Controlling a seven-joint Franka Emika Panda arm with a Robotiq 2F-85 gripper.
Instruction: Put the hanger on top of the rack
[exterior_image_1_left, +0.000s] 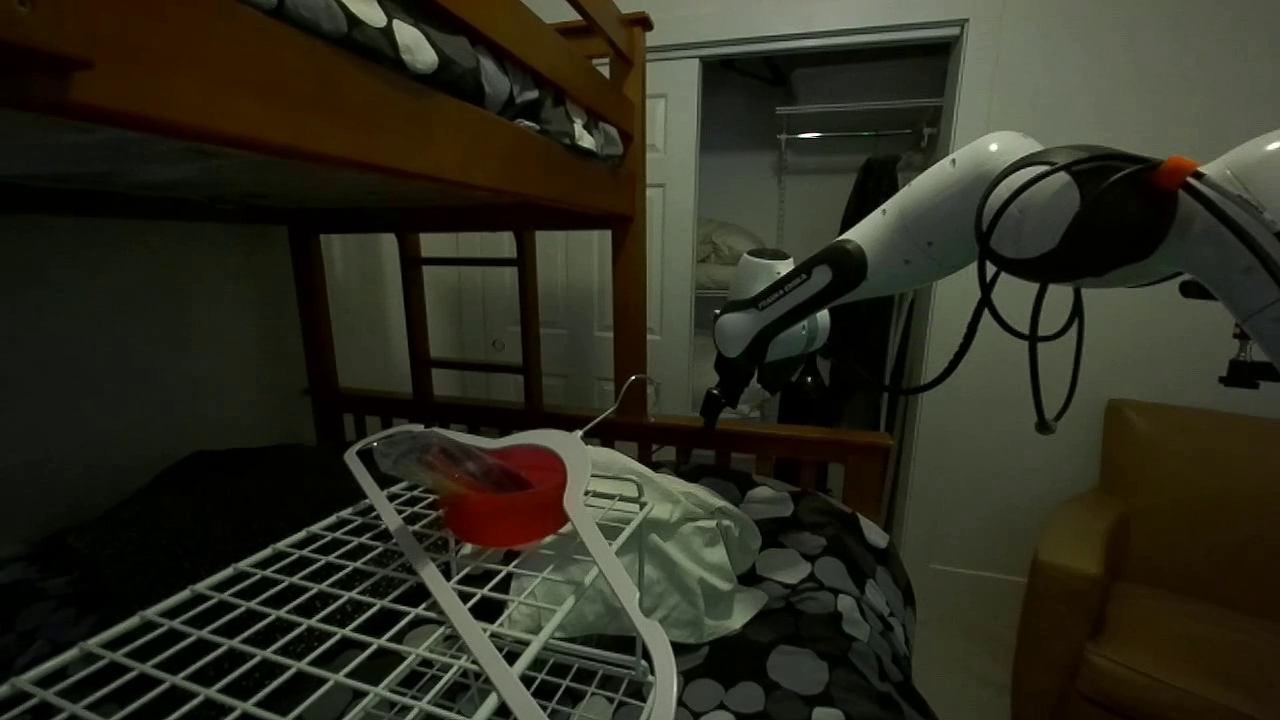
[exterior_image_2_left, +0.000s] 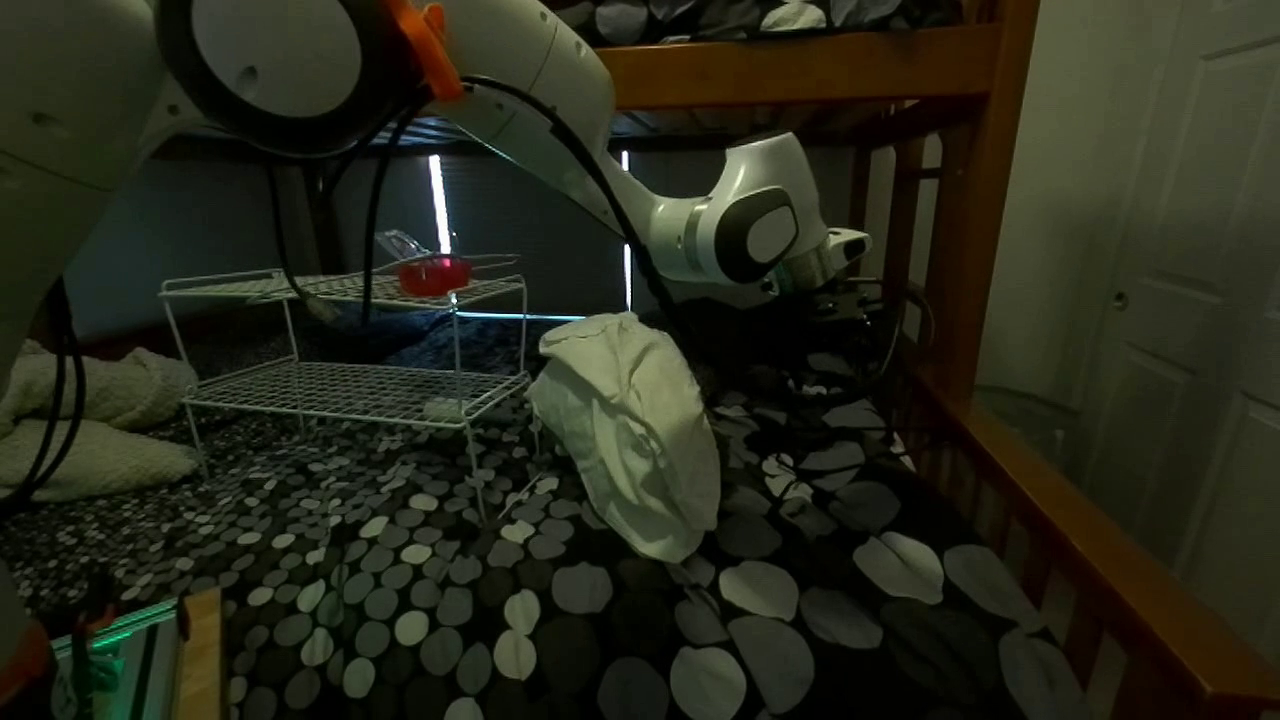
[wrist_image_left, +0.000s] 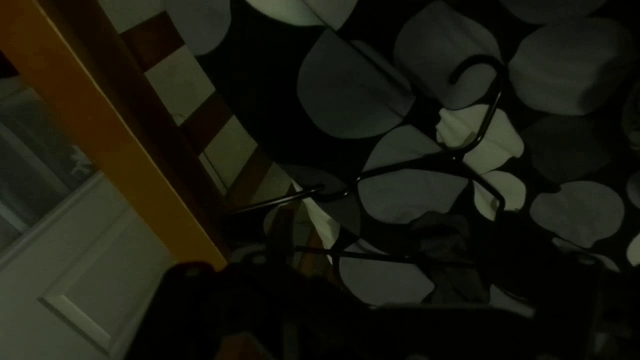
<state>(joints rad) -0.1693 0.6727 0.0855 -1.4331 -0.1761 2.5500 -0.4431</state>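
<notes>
- In an ext. view: 1 white hanger (exterior_image_1_left: 438, 580), 1 red bowl (exterior_image_1_left: 505, 515), 1 wire rack (exterior_image_1_left: 290, 610).
- In an ext. view: 2 shelves (exterior_image_2_left: 330, 413), bowl on upper 1.
- Wrist view: my gripper (wrist_image_left: 395, 220), 2 fingers apart; 1 black hanger (wrist_image_left: 406, 166) btwn them, over dotted bedspread (wrist_image_left: 360, 95); contact, can't tell.

The room is dim. A wooden bunk frame (exterior_image_1_left: 300, 110) carries spotted bedding (exterior_image_1_left: 470, 75) on its upper level. Beyond its end, a closet (exterior_image_1_left: 740, 170) stands open, showing a shelf (exterior_image_1_left: 860, 106) above a glinting rod (exterior_image_1_left: 850, 134), beside a white panelled door (exterior_image_1_left: 675, 200). A tan armchair (exterior_image_1_left: 1160, 560) stands near a pale wall (exterior_image_1_left: 1090, 70). Thin strips of light (exterior_image_2_left: 439, 205) edge a dark panel (exterior_image_2_left: 560, 260).
</notes>
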